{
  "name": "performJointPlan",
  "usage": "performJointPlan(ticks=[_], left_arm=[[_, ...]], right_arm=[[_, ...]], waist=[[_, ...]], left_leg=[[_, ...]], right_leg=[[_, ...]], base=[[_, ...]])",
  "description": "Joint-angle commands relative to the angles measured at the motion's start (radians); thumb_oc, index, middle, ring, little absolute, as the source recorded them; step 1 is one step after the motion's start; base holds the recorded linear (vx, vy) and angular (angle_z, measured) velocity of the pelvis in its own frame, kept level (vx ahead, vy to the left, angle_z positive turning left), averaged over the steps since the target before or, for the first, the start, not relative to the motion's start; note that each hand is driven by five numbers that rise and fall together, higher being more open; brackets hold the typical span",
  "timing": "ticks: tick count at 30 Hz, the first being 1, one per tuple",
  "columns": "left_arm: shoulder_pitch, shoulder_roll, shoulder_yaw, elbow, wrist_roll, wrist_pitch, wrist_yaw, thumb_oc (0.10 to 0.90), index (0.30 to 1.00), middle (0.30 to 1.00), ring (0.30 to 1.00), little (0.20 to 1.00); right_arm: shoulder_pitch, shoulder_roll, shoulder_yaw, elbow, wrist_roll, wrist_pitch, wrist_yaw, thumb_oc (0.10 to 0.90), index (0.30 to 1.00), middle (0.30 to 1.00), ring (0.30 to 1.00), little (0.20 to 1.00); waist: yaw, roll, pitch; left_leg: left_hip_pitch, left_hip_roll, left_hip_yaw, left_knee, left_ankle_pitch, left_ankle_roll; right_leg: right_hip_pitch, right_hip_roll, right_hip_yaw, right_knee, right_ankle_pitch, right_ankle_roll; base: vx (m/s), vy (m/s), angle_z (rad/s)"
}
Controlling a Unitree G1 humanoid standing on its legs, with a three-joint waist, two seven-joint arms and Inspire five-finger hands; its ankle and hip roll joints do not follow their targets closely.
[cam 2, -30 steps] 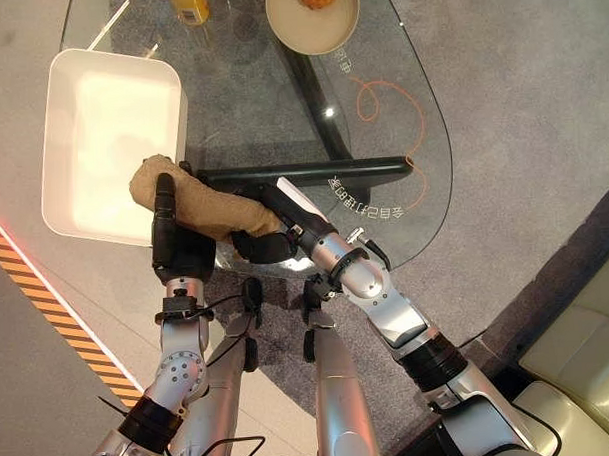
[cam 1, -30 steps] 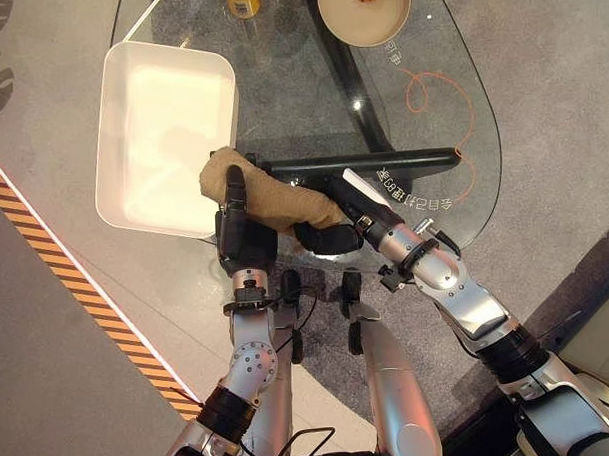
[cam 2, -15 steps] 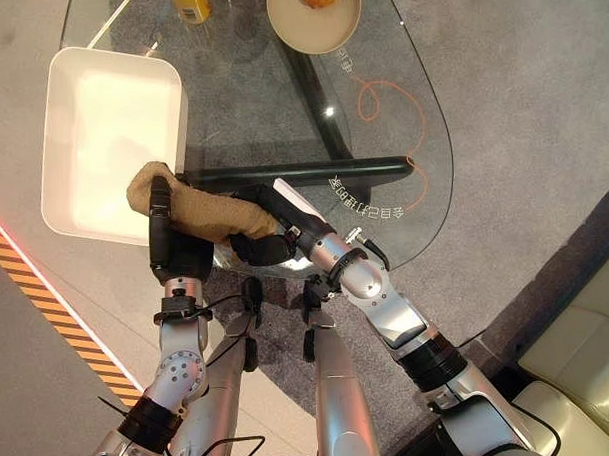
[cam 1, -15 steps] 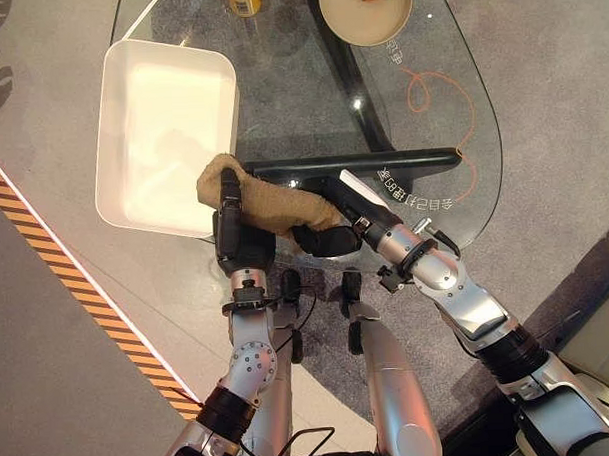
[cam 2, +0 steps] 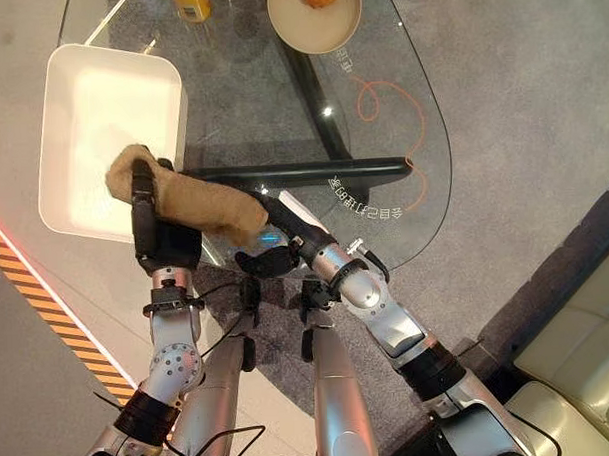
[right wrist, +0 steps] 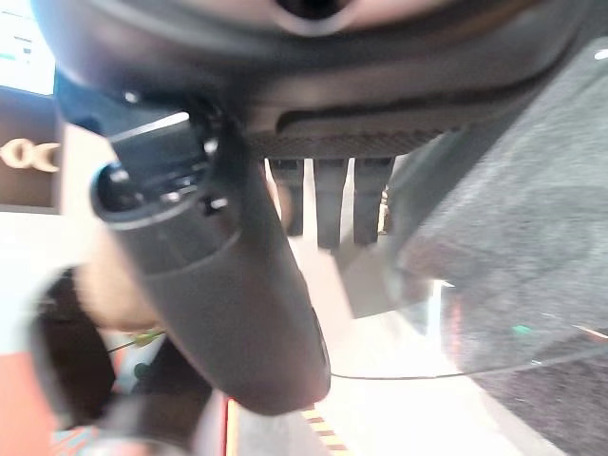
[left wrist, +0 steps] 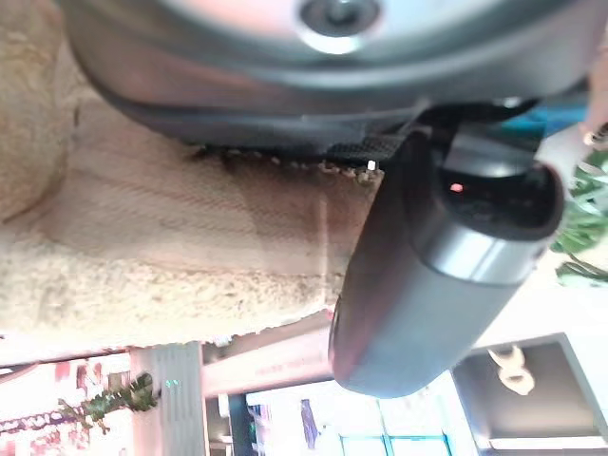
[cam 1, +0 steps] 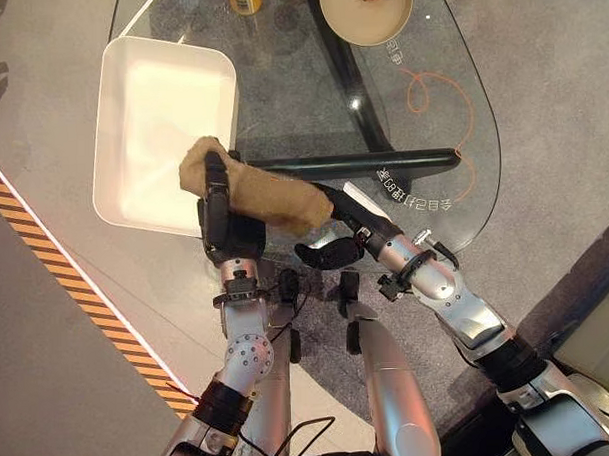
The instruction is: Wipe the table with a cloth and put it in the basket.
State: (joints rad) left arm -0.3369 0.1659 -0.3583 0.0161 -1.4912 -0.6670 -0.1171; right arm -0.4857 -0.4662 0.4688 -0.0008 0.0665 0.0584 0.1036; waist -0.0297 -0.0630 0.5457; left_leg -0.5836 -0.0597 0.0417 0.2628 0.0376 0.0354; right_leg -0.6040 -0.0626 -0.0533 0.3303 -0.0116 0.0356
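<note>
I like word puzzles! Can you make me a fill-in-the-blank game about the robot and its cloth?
1. The cloth the robot holds is ____ in colour.
2. The robot's ____ hand is curled round the cloth, while the right hand has let go.
3. The white basket sits on a table made of ____.
4. One end of the cloth hangs over the basket's ____.

Missing words: brown; left; glass; rim

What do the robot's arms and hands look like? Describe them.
Both arms are silver-grey metal segments with black joint bands. The left hand is a dark block with dark fingers. The right hand is dark too, its back under a white cover.
</note>
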Motion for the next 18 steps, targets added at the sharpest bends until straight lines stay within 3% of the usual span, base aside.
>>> performJointPlan(ticks=[1,7,12,13,17,18], left_arm=[[-0.11,0.005,0.026,-0.214,0.285,-0.06,0.041,0.1,0.3,0.3,0.3,0.2],[-0.117,0.038,0.05,-0.218,0.446,-0.08,0.122,0.1,0.3,0.3,0.3,0.2],[-0.121,0.076,0.068,-0.231,0.684,-0.058,0.29,0.1,0.3,0.3,0.3,0.2],[-0.119,0.091,0.068,-0.228,0.785,-0.043,0.373,0.1,0.3,0.3,0.3,0.2],[-0.123,0.108,0.078,-0.212,0.919,-0.03,0.477,0.1,0.3,0.3,0.3,0.2],[-0.122,0.121,0.08,-0.197,0.981,-0.024,0.564,0.1,0.3,0.3,0.3,0.2]], right_arm=[[-0.011,0.03,-0.028,-0.113,-0.004,-0.06,-0.04,0.8,0.9,0.9,0.9,0.9],[0.015,0.01,-0.056,-0.115,0.012,-0.062,-0.065,0.8,0.9,0.9,0.9,0.9],[0.055,0.0,-0.084,-0.115,0.014,-0.078,-0.07,0.8,0.9,0.9,0.9,0.9],[0.068,-0.004,-0.086,-0.118,0.013,-0.076,-0.069,0.8,0.9,0.9,0.9,0.9],[0.075,-0.009,-0.09,-0.116,0.014,-0.073,-0.058,0.8,0.9,0.9,0.9,0.9],[0.082,-0.014,-0.092,-0.112,0.016,-0.074,-0.052,0.8,0.9,0.9,0.9,0.9]], waist=[[0.026,-0.014,-0.026],[0.022,-0.012,-0.026],[0.02,-0.006,-0.026],[0.02,-0.004,-0.026],[0.018,0.0,-0.026],[0.018,0.001,-0.026]], left_leg=[[-0.012,-0.052,-0.035,0.056,-0.063,0.022],[-0.014,-0.051,-0.029,0.068,-0.07,0.023],[-0.03,-0.052,-0.027,0.079,-0.072,0.023],[-0.03,-0.052,-0.026,0.083,-0.078,0.024],[-0.052,-0.053,-0.024,0.092,-0.075,0.023],[-0.064,-0.054,-0.024,0.098,-0.076,0.024]], right_leg=[[0.01,0.055,-0.011,-0.021,0.037,0.001],[0.008,0.053,-0.01,-0.012,0.033,0.002],[-0.008,0.051,-0.009,-0.001,0.031,0.002],[-0.009,0.05,-0.009,0.003,0.025,0.002],[-0.03,0.047,-0.008,0.008,0.029,0.002],[-0.04,0.046,-0.008,0.012,0.029,0.002]], base=[[0.0,0.0,0.0],[0.01,0.018,0.0],[0.02,0.044,0.0],[0.03,0.058,-0.01],[0.03,0.062,0.0],[0.04,0.053,0.01]])
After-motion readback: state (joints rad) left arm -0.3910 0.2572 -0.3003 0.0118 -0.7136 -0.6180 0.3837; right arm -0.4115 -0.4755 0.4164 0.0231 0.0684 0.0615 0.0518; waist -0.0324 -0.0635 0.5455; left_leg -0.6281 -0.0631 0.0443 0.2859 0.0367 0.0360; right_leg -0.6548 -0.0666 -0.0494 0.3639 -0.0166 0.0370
